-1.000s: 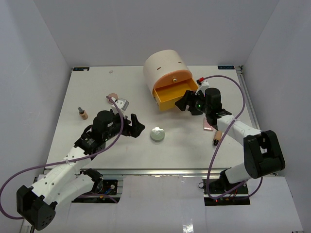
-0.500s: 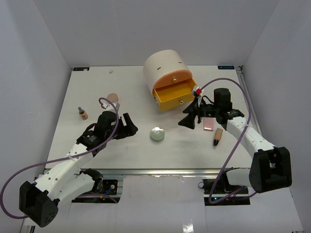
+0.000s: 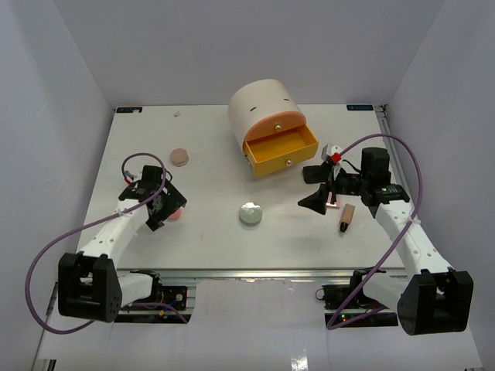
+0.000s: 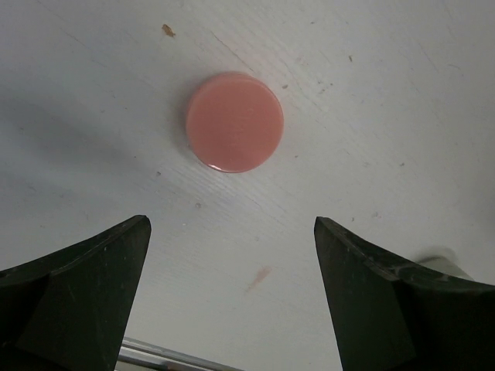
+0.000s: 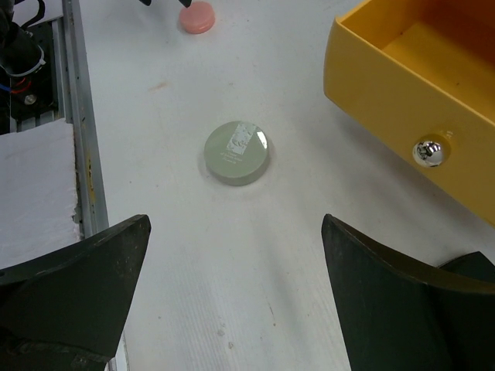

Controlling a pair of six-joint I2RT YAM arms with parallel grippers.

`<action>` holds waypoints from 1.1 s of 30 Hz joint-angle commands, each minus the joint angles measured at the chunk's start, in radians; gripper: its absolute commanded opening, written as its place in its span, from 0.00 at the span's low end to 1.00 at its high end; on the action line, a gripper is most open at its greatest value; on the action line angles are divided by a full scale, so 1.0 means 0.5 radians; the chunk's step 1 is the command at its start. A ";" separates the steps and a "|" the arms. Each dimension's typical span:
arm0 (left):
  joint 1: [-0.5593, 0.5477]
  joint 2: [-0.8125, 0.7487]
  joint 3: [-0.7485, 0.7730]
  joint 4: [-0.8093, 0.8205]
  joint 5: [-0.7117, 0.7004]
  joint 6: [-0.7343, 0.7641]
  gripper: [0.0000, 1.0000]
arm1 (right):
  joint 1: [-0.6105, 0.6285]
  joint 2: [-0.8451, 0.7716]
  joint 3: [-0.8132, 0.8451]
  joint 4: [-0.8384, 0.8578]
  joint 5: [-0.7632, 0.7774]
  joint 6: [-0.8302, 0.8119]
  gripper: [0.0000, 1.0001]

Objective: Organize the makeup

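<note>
A pink disc (image 4: 234,121) lies on the white table just ahead of my left gripper (image 4: 232,224), which is open and empty above it. In the top view the disc (image 3: 177,213) peeks out beside that gripper (image 3: 162,209) at the left. A grey-green round compact (image 3: 250,213) lies mid-table; it also shows in the right wrist view (image 5: 237,152). My right gripper (image 3: 315,190) is open and empty, right of the compact. A pink flat palette (image 3: 332,200) and a tan tube (image 3: 346,217) lie by it. A duller pink disc (image 3: 179,157) lies farther back.
The cream drum (image 3: 263,107) stands at the back with its orange drawer (image 3: 280,153) pulled open; the drawer's corner and knob show in the right wrist view (image 5: 418,85). The table's metal front rail (image 5: 77,116) runs along the near edge.
My left arm has swung left from mid-table to hover over the pink disc. My right arm has drawn back right and up from the drawer. Both stay open.
</note>
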 commanded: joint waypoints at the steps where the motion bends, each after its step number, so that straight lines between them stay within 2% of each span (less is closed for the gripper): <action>1: 0.044 0.203 0.166 -0.029 -0.083 -0.050 0.98 | -0.049 -0.032 -0.023 -0.024 -0.101 -0.027 0.98; 12: 0.112 0.617 0.268 0.132 -0.026 0.065 0.97 | -0.083 0.022 -0.022 -0.029 -0.130 -0.016 0.98; 15: 0.114 0.666 0.269 0.145 -0.035 0.075 0.94 | -0.087 0.031 -0.023 -0.030 -0.129 -0.018 0.98; 21: 0.112 0.703 0.266 0.174 -0.064 0.113 0.79 | -0.097 0.031 -0.023 -0.030 -0.143 -0.015 0.98; 25: 0.114 0.734 0.269 0.187 -0.075 0.142 0.64 | -0.105 0.028 -0.023 -0.030 -0.156 -0.012 0.98; 31: 0.104 0.668 0.280 0.201 0.040 0.156 0.24 | -0.128 0.025 -0.026 -0.030 -0.164 -0.013 0.98; 33: 0.071 0.570 0.292 0.222 0.098 0.178 0.14 | -0.137 0.025 -0.026 -0.030 -0.169 -0.015 0.98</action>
